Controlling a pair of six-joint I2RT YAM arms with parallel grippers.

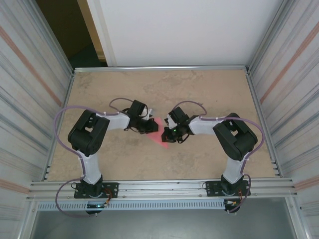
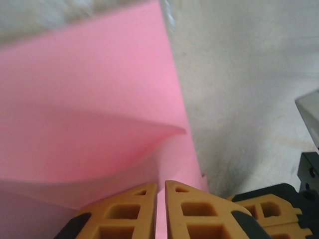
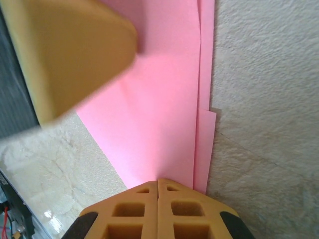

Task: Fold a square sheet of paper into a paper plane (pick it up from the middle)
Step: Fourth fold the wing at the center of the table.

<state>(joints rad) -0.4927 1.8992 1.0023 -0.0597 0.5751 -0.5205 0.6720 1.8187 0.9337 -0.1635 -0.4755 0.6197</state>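
Observation:
The pink-red square sheet of paper (image 1: 160, 131) lies partly folded on the table between my two grippers, with layered edges (image 3: 205, 144) along one side. My left gripper (image 1: 151, 126) (image 2: 161, 187) is slightly open at one edge of it, and pink shows in the thin slit between its fingers. From there a flap (image 2: 89, 99) curves up off the sheet. My right gripper (image 1: 168, 133) (image 3: 158, 182) is shut, with its tips resting on the paper (image 3: 159, 99). Whether it pinches a layer I cannot tell. The left gripper's finger (image 3: 70, 55) looms blurred at the upper left of the right wrist view.
The beige table (image 1: 209, 89) is ringed by an aluminium frame (image 1: 159, 68) and ribbed side walls (image 1: 30, 99). A rail (image 1: 159, 188) runs along the near edge by the arm bases. Both arms bend inward, their tips almost touching at the table's middle.

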